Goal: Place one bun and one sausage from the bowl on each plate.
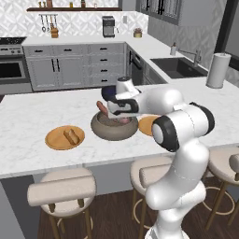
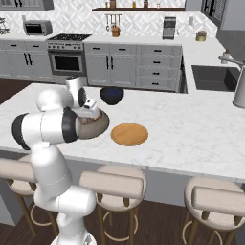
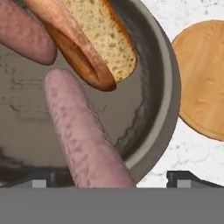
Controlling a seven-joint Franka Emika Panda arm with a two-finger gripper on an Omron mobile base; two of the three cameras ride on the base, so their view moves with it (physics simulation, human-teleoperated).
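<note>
Hand view: sausage (image 3: pixel 83 135) and bun (image 3: pixel 94 41) in bowl (image 3: pixel 164 105) on worktop (image 3: pixel 192 157), bare plate (image 3: pixel 203 78) beside it. My hand (image 3: pixel 111 177) hovers wide open, sausage between the tips, nothing gripped. Risk, I judge: the round sausage rolling out as I close.

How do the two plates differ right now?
The left plate carries a bun; the right plate is bare. The left plate lies apart from the bowl with counter between them; the right plate sits close beside the bowl and, in the left base view, is partly hidden by the arm. Both are flat, round, orange-brown discs, and neither holds a sausage.
</note>
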